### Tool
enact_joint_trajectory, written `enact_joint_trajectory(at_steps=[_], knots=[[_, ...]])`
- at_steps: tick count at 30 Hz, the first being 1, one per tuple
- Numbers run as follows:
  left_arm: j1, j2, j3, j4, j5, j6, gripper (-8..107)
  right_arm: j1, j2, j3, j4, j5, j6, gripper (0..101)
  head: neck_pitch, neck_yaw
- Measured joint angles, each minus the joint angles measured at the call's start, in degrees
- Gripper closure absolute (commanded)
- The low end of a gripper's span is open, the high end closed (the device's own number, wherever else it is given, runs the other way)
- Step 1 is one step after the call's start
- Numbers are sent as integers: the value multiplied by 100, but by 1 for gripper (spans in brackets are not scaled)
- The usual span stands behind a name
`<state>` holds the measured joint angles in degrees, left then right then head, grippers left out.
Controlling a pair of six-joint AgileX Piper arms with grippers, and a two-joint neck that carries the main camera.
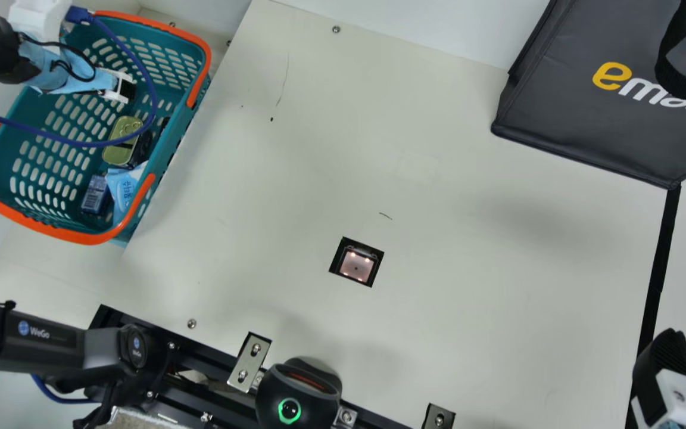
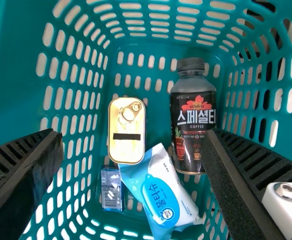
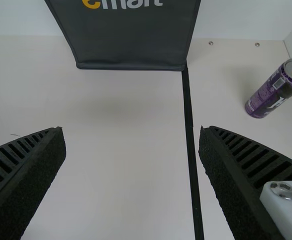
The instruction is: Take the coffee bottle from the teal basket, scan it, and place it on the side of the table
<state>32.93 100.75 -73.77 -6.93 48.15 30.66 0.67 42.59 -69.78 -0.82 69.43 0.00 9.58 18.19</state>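
Note:
My left gripper (image 1: 124,88) is inside the teal basket (image 1: 169,128), over its far part. In the left wrist view the coffee bottle (image 2: 193,125), with a black cap and dark label, lies in the teal basket (image 2: 16,65), partly behind one finger. That left gripper (image 2: 131,135) is open above the items, with nothing held between its fingers. My right gripper (image 1: 664,351) is at the main view's lower right edge; in the right wrist view the same gripper (image 3: 132,131) is open over the table. A lit scanner window (image 1: 356,266) is set into the table.
A gold tin (image 2: 127,131), a blue-and-white pack (image 2: 161,195) and a small blue box (image 2: 111,189) share the basket. A dark bag (image 1: 563,113) stands at the far right. A purple can (image 3: 276,90) stands beyond the black strip (image 3: 190,140). A blue cable (image 1: 151,89) loops over the basket.

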Motion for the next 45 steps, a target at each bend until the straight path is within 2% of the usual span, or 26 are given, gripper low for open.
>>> enact_joint_trajectory(at_steps=[10,22,39,45], knots=[[-11,260,156,-73,-214,39,9,0,0,0,0,0,0,6,0,0],[81,548,296,-763,-374,469,9,0,0,0,0,5,0,6,0,0],[329,1050,309,-2412,-637,2407,9,0,0,0,0,5,0,6,0,0],[339,1297,192,-2739,-651,2974,9,0,0,0,0,5,0,6,0,9]])
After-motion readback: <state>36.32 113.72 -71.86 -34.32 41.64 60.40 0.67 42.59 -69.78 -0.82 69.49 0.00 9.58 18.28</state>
